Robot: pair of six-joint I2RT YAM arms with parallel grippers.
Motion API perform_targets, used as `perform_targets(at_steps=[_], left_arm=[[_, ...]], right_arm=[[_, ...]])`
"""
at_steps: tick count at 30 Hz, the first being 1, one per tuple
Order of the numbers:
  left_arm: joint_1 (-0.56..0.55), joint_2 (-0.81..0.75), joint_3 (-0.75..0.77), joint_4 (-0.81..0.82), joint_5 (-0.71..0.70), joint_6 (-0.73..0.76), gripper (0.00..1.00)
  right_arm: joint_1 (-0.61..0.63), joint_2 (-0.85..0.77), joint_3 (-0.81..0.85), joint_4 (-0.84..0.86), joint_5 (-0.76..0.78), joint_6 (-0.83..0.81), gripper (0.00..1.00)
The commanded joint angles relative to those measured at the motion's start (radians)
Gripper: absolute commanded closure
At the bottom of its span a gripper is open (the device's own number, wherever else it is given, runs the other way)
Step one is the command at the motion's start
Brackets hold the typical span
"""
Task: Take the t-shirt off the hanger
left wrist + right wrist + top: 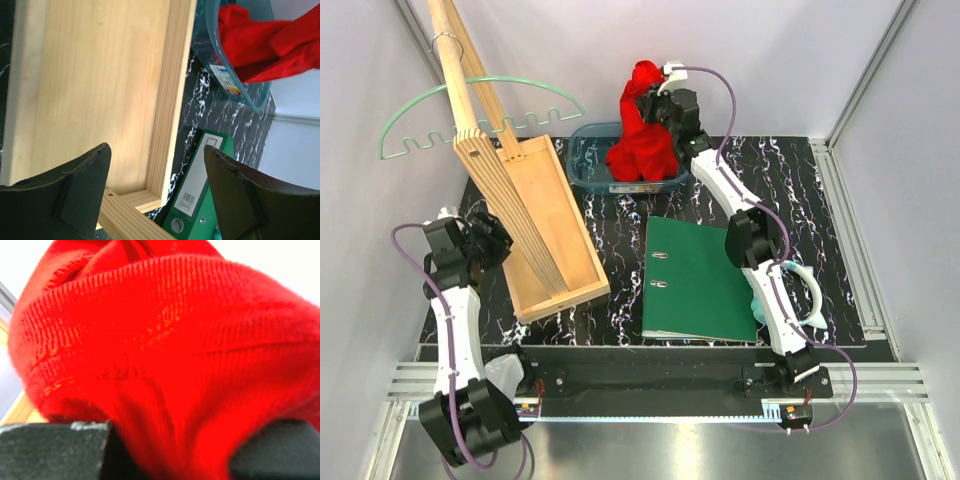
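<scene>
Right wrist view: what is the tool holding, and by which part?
The right tool is shut on the t-shirt, pinching a bunched fold at its top; which garment part cannot be told. The left tool holds nothing.

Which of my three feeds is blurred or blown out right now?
Right wrist: the t-shirt fills the frame right against the lens, soft-focused and oversaturated red, with the weave only partly resolved. Left wrist: the left gripper shows dark, underlit fingers in the foreground, while the wooden tray behind is in focus. Top external: sharp and evenly lit throughout.
</scene>
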Motion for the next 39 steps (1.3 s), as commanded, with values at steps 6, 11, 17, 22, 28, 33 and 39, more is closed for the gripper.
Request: perform_targets(at_steps=[6,11,17,22,28,33,39], left_arm=[[0.003,-0.013,-0.027,0.044,-0.047,-0.038,0.19],[0.003,0.015,-0.045,0.077,-0.019,-0.054,0.20],[0.003,-0.005,-0.082,0.104,-0.004,-0.063,0.20],[0.005,0.010,-0.085,0.120,-0.011,-0.074,0.19],[0.003,0.006,-0.103,0.157,-0.014,-0.112,0.19],[0.003,-0.017,-0.117,0.148,-0.016,-0.130,0.18],[0.005,-0.080,-0.126,0.127,-0.054,-0.158,0.16]], right_arm=[[0.001,-0.003,-0.133,-0.186,-0.041,0.348,1.00],[-0.003,0.086,-0.010,-0.312,-0.106,0.436,1.00],[-0.025,0.136,0.036,-0.449,-0.104,0.482,1.00],[-0.040,0.129,0.059,-0.524,-0.126,0.485,0.79],[-0.039,0.071,0.057,-0.622,-0.101,0.407,0.40],[-0.039,0.004,0.059,-0.717,-0.067,0.370,0.00],[-0.040,-0.072,0.068,-0.818,-0.015,0.295,0.00]])
